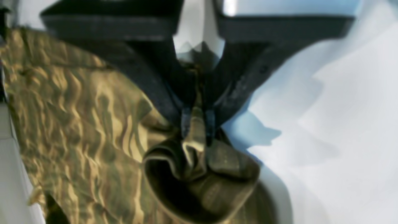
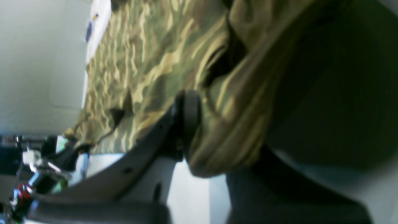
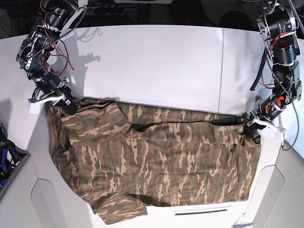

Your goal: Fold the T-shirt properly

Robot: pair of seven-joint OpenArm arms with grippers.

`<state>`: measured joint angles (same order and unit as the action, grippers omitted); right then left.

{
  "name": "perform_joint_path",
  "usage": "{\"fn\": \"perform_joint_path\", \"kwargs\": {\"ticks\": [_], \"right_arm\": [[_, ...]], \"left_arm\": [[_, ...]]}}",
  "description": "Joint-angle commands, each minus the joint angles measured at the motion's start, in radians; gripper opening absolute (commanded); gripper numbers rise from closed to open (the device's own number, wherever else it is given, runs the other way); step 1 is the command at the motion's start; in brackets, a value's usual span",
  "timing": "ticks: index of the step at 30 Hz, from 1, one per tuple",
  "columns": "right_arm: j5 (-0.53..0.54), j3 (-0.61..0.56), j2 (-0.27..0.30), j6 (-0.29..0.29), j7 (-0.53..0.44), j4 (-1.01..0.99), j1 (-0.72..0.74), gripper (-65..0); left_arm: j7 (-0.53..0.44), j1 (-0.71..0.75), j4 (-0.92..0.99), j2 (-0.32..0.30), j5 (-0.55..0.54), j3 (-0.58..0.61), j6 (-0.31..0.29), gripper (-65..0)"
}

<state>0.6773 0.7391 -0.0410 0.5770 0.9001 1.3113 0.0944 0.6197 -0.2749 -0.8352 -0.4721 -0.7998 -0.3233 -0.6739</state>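
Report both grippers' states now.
Left gripper: shut on the T-shirt, cloth bunched between its fingertips.
Right gripper: shut on the T-shirt at its far corner.

The T-shirt [image 3: 156,166] lies spread wide on the white counter [image 3: 156,61], camouflage cloth running between the two arms. The right gripper [image 3: 66,102] pinches the shirt's upper corner, its fingers [image 3: 69,105] closed on the cloth, which falls away below and toward the other arm. The left gripper [image 3: 251,130] grips the opposite upper corner, fingers [image 3: 250,128] shut on the fabric. Between both sets of fingers a dark fold line runs along the top edge. One sleeve hangs over the counter's front edge, well below the right fingers.
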Motion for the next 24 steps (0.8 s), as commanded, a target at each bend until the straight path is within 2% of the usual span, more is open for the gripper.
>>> {"fn": "perform_joint_path", "kwargs": {"ticks": [1, 4, 8, 15, 19, 24], "right_arm": [[0.022, -0.001, 0.017, 0.014, 0.003, 0.032, 0.013, -65.0], [0.024, -0.001, 0.032, 0.014, 0.062, 0.073, 0.009, -65.0], [0.112, -0.001, 0.062, 0.014, 0.134, 0.089, 0.001, -65.0], [0.274, -0.001, 0.098, 0.014, 0.238, 0.118, -0.06, -65.0], [0.311, -0.001, 0.121, 0.014, 0.251, 0.165, -0.121, -65.0], [0.323, -0.001, 0.164, 0.014, 0.26, 0.222, -0.207, -65.0]], "left_arm": [[0.004, -0.021, -0.027, -0.032, -0.037, -0.016, -0.024, -65.0], [0.098, -0.021, -0.047, -0.045, -0.087, -0.058, -0.024, -65.0], [0.196, -0.013, -0.077, -0.064, -0.164, -0.104, -0.024, -65.0], [0.272, 0.083, -0.174, -0.102, -0.244, -0.123, -0.024, -65.0], [0.29, 0.184, -0.259, -0.101, -0.298, -0.13, -0.024, -65.0], [0.29, 0.322, -0.372, -0.101, -0.304, -0.13, -0.024, -65.0]]}}
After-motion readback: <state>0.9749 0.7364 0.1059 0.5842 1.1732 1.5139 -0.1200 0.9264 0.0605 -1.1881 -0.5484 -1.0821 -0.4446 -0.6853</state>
